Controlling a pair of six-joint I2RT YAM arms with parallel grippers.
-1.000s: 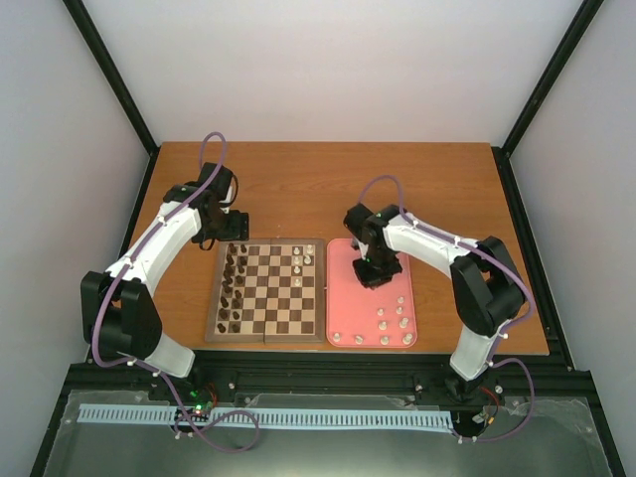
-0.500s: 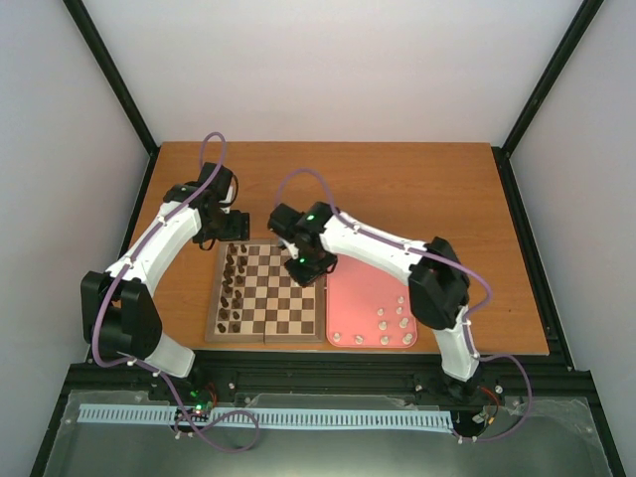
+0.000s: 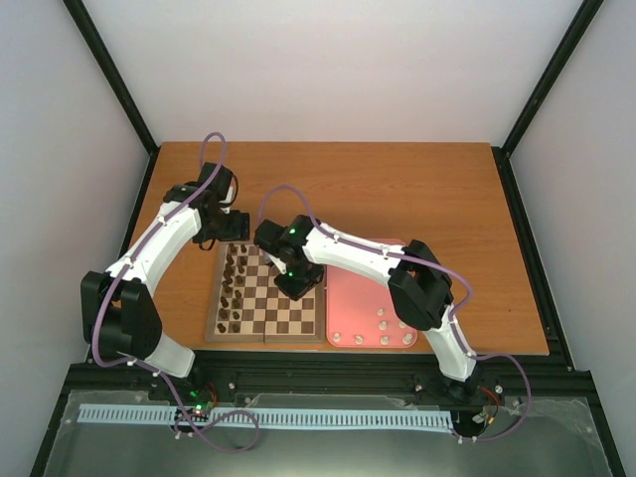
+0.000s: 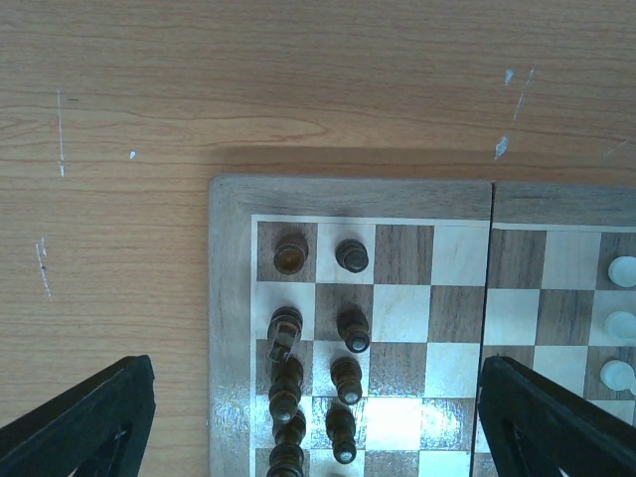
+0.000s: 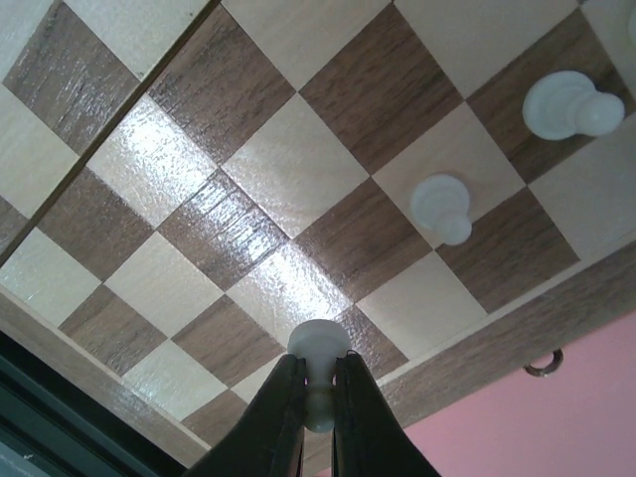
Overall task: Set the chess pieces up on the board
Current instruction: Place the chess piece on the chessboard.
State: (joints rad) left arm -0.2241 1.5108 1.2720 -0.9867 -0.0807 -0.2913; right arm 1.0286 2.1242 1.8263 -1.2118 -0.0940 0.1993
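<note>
Right end effector (image 5: 318,396) is clamped on a cream chess piece (image 5: 318,343) over the board (image 5: 248,159), where a tilted release could topple it.

Bright, even light from above; shadows soft. White glare patches on glossy brown-and-cream checkered wooden chessboard (image 5: 248,229); wrist views sharp, top view coarser.

Board (image 4: 348,199): runs off the left wrist view's bottom and right edges.
White piece (image 5: 318,340): upper part between right gripper's fingers.
</note>
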